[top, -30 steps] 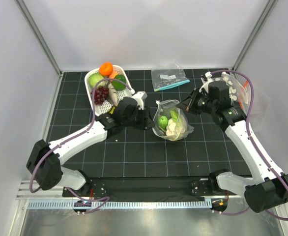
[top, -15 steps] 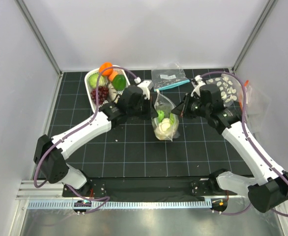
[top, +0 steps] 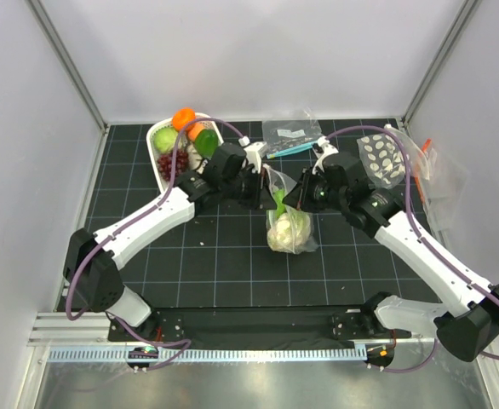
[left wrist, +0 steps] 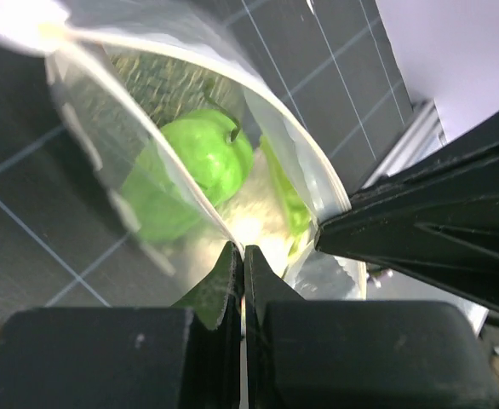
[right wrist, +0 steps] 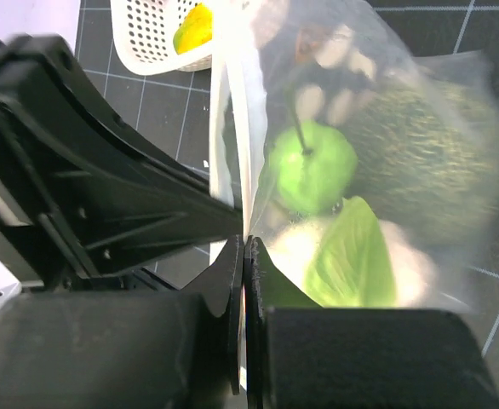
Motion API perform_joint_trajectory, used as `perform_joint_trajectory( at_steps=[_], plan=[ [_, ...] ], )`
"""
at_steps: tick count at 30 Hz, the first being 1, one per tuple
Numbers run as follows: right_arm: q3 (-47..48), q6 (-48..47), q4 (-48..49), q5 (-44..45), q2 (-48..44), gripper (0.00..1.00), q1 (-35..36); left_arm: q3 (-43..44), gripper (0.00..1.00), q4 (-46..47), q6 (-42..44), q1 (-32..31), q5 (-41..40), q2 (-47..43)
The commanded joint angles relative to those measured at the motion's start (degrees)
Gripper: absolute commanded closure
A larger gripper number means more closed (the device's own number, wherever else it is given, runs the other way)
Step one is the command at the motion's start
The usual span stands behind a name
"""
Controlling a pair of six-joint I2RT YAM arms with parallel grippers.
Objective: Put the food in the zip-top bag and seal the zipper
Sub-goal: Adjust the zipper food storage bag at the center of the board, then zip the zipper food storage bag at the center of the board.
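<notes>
Pinching the left side of the open zipper (top: 275,181) with the left gripper (top: 263,182), clenched on the rim at frame centre; hanging the zip-top bag (top: 292,237), the food (top: 282,227) inside, just below; clamping the right side with the right gripper (top: 297,192), strip's long axis likely running back to front between both pincers, equally near.

White basket (top: 153,141) sat back-left on black grid mat (top: 215,273); teal-strip bag (top: 292,132) back-center; dotted bag (top: 381,158) right.
</notes>
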Motion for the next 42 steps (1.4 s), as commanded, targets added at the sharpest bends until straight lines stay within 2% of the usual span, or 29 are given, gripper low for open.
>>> perform_joint_trajectory(
  at_steps=[1, 11, 14, 18, 19, 21, 30, 36, 38, 42],
  plan=[
    [0.16, 1.54, 4.52, 0.65, -0.17, 0.99, 1.79, -0.08, 1.0, 3.18, -1.15, -0.04, 7.38, -2.07],
    [-4.94, 2.77, 7.77, 0.3, 0.45, 0.99, 3.46, -3.86, 1.0, 5.28, -1.85, 1.1, 7.04, -2.86],
    [-5.64, 2.15, 7.95, 0.13, 0.53, 0.94, 3.47, -5.97, 1.0, 7.22, -2.82, 1.89, 7.04, -3.56],
    [-6.08, 1.1, 8.21, -0.75, 0.27, 0.7, 3.47, -7.12, 1.0, 7.49, -1.86, 2.59, 7.21, -3.83],
    [-5.91, 0.92, 7.95, -0.06, 0.01, 0.59, 3.47, -7.38, 1.0, 7.31, -1.33, 2.94, 7.65, -4.0],
    [-5.56, 0.23, 7.6, 0.48, -0.95, 0.5, 3.47, -7.73, 1.0, 7.14, -0.89, 3.47, 7.74, -4.53],
    [-2.22, -1.98, 5.84, 2.68, -2.72, 0.48, 3.55, -9.05, 1.0, 6.69, -0.71, 8.74, 7.83, -5.06],
    [2.25, -8.2, 3.12, 4.96, -3.77, 0.43, 2.68, -7.3, 1.0, 4.94, 1.65, 12.08, 3.26, -3.83],
    [3.49, -12.6, 2.24, 4.26, -3.6, 0.48, 0.31, -5.98, 1.0, 4.59, 3.49, 12.61, 2.12, -2.69],
    [5.16, -17.96, 2.06, 0.67, -2.28, 0.48, -6.63, -0.2, 1.0, 4.32, 7.97, 12.7, 2.9, 0.56]
  ],
)
